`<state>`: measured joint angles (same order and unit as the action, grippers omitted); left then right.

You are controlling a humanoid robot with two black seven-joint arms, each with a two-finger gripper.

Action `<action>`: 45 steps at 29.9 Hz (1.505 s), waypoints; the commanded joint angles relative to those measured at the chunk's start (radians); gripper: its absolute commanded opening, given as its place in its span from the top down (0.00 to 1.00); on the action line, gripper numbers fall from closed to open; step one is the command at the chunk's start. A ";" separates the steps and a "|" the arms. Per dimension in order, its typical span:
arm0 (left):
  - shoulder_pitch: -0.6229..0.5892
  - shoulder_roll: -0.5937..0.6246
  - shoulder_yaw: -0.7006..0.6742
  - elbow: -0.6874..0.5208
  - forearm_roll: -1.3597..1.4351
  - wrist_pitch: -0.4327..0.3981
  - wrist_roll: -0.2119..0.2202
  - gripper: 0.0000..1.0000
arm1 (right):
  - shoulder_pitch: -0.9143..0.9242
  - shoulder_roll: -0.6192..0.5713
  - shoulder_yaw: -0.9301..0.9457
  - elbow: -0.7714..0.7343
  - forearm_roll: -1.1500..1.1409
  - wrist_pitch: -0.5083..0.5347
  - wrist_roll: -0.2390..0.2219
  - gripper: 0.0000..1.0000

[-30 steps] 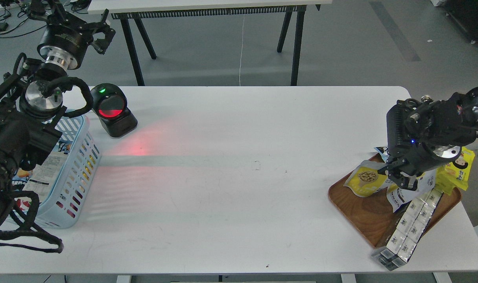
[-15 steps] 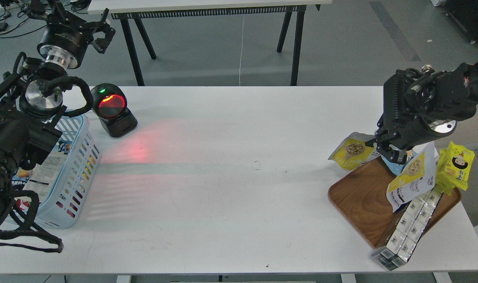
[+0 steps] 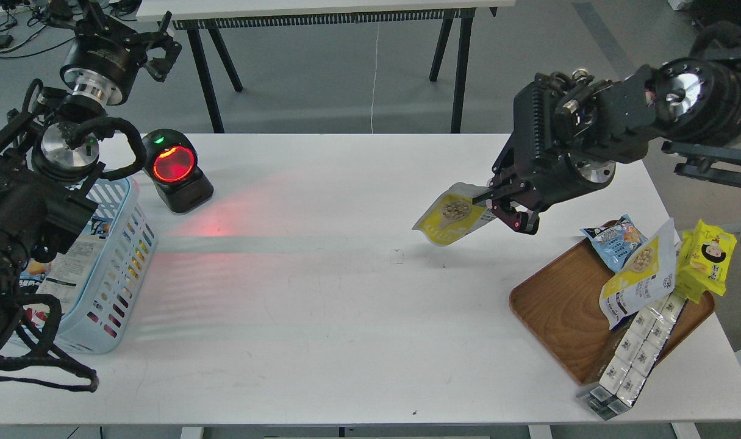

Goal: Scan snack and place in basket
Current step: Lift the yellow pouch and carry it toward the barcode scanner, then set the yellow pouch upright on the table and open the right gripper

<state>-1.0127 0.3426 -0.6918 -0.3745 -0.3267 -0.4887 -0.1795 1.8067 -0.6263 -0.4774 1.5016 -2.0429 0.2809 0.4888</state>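
My right gripper [image 3: 497, 206] is shut on the snack [image 3: 451, 216], a pouch with a silvery top, yellow lower part and a round picture of beige balls. It hangs tilted in the air above the table's middle right. The light blue basket [image 3: 121, 244] stands at the table's left edge with packs inside, partly hidden by my left arm. My left gripper [image 3: 157, 46] is raised beyond the table's far left corner; its fingers look spread apart and empty.
A black barcode scanner [image 3: 175, 171] with a red glowing window stands right of the basket and casts red light on the table. A brown wooden tray [image 3: 559, 311] at the right holds a second similar pouch [image 3: 641, 274], a light blue bag [image 3: 614, 241], a yellow cartoon pack [image 3: 708, 259] and boxed packs [image 3: 635, 353].
My right gripper lifted the snack off the tray and carried it up and to the left, over the table. The left arm has barely moved.
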 commanded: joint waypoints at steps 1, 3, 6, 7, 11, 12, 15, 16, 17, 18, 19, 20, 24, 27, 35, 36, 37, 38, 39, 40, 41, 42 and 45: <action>-0.001 0.000 0.000 0.000 0.000 0.000 0.000 0.00 | -0.021 0.062 0.020 -0.004 0.003 0.000 0.000 1.00; -0.001 0.000 0.000 0.000 0.000 0.000 0.000 0.00 | -0.050 0.100 0.046 -0.011 0.004 0.001 0.000 1.00; 0.000 0.000 0.000 0.000 0.000 0.000 0.000 0.00 | -0.092 0.146 0.089 -0.049 0.004 0.007 0.000 1.00; 0.002 0.000 0.000 0.000 0.000 0.000 0.000 0.00 | -0.102 0.161 0.100 -0.063 0.004 0.009 0.000 1.00; 0.003 0.000 0.000 0.000 0.000 0.000 0.000 0.00 | -0.135 0.226 0.134 -0.106 0.004 0.011 0.000 1.00; 0.003 0.001 0.000 0.000 0.000 0.000 0.000 0.00 | -0.139 0.241 0.141 -0.118 0.004 0.011 0.000 1.00; 0.003 0.004 0.000 0.002 0.000 0.000 -0.002 0.00 | -0.145 0.293 0.149 -0.159 0.004 0.011 0.000 1.00; 0.002 0.004 -0.002 0.002 0.000 0.000 -0.002 0.00 | -0.148 0.315 0.149 -0.175 0.004 0.011 0.000 1.00; 0.002 0.004 -0.002 0.003 0.000 0.000 -0.002 0.00 | -0.156 0.336 0.149 -0.187 0.003 0.012 0.000 1.00; 0.002 0.004 -0.002 0.003 0.000 0.000 -0.002 0.00 | -0.165 0.364 0.148 -0.204 0.003 0.014 0.000 1.00; 0.002 0.004 -0.002 0.003 0.000 0.000 -0.002 0.00 | -0.168 0.384 0.149 -0.218 0.003 0.014 0.000 1.00; 0.000 0.004 -0.002 0.003 0.000 0.000 -0.002 0.00 | -0.170 0.404 0.148 -0.234 0.003 0.014 0.000 1.00; -0.001 0.006 -0.002 0.003 0.000 0.000 0.000 0.00 | -0.170 0.434 0.146 -0.265 0.003 0.014 0.000 1.00; -0.001 0.006 -0.002 0.003 0.000 0.000 0.000 0.00 | -0.170 0.439 0.143 -0.262 0.001 0.021 0.000 1.00; -0.001 0.007 -0.002 0.003 0.000 0.000 0.000 0.00 | -0.168 0.438 0.138 -0.256 -0.002 0.058 0.000 1.00; -0.001 0.007 -0.002 0.003 0.000 0.000 0.000 0.00 | -0.168 0.438 0.138 -0.256 -0.002 0.058 0.000 1.00; -0.001 0.007 -0.002 0.003 0.000 0.000 0.000 0.00 | -0.168 0.438 0.138 -0.255 -0.002 0.060 0.000 1.00; -0.001 0.007 -0.002 0.003 0.000 0.000 0.000 0.00 | -0.168 0.438 0.138 -0.256 -0.002 0.064 0.000 1.00; -0.001 0.007 -0.002 0.003 0.000 0.000 0.000 0.00 | -0.168 0.439 0.138 -0.256 -0.002 0.069 0.000 0.99; -0.001 0.007 -0.002 0.003 0.000 0.000 0.000 0.00 | -0.168 0.439 0.138 -0.256 0.000 0.070 0.000 0.99; -0.001 0.007 -0.002 0.003 0.000 0.000 0.000 0.00 | -0.167 0.438 0.138 -0.255 0.000 0.072 0.000 0.99; -0.001 0.007 0.000 0.003 0.000 0.000 0.000 0.00 | -0.167 0.438 0.138 -0.253 0.000 0.072 0.000 0.98; -0.001 0.007 0.000 0.002 0.000 0.000 0.002 0.00 | -0.164 0.435 0.138 -0.251 0.000 0.072 0.000 0.96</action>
<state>-1.0140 0.3497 -0.6924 -0.3712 -0.3267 -0.4887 -0.1795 1.6407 -0.1890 -0.3391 1.2480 -2.0437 0.3520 0.4887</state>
